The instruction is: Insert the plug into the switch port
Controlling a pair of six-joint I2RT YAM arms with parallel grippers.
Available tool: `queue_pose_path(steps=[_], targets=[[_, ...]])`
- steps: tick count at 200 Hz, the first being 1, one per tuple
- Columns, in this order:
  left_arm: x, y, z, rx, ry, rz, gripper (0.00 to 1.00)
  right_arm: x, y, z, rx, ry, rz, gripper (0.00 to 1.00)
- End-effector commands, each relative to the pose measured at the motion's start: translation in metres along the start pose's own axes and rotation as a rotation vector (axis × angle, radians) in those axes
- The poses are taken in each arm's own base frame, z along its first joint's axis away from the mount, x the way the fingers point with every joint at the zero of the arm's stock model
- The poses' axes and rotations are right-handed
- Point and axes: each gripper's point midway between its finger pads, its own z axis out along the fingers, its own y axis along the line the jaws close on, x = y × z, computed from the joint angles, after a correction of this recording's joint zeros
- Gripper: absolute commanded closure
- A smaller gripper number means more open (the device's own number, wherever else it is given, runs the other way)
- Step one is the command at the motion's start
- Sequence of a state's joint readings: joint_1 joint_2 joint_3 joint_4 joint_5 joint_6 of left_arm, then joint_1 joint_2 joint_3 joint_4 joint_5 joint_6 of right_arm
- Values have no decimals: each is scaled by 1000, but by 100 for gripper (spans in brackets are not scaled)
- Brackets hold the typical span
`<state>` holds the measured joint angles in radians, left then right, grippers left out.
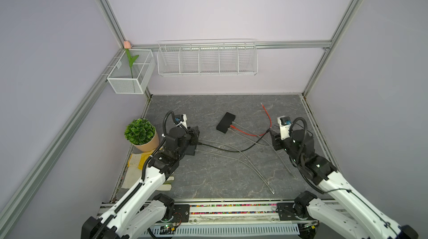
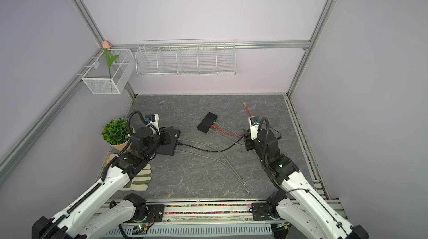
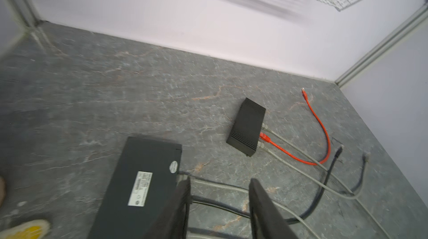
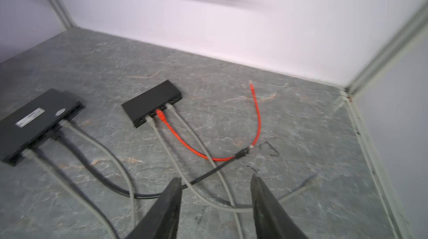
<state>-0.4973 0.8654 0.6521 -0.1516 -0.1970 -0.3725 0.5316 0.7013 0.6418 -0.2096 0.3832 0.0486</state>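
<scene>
Currently, note left jaws spread, empty, beside large switch (image 3: 143,179), likely for bracing; right jaws spread, empty, facing black plug (image 4: 242,153) loose on bench (image 4: 301,122) beside red cable (image 4: 259,119), likely for pickup.

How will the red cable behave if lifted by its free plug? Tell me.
Probably floppy: the red cable lies in a loose curve. Its other end is plugged into the small switch, so lifting may drag that light-looking box. Likely light itself, being thin.
</scene>
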Motion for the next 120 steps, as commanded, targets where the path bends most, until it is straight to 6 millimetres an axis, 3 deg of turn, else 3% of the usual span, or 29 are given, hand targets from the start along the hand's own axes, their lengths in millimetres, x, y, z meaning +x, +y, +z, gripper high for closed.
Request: queue_pose_path(steps=[1,24,53,64,77,120], targets=[[7,34,-17,-160,-20,37,56,28,-42,-22,201,-6,47,44],[3,47,-36,-206,-59,41,54,55,-66,-42,303,-5,74,44],[5,63,-48,-273,-91,59,51,76,-86,-58,402,-25,83,41],[7,72,-52,-318,-96,68,51,80,-83,-55,381,-40,74,36],[8,80,-55,-359,-111,88,51,88,-79,-48,368,-46,54,22],[19,98,-48,-448,-150,164,50,103,-82,-37,418,0,35,16]])
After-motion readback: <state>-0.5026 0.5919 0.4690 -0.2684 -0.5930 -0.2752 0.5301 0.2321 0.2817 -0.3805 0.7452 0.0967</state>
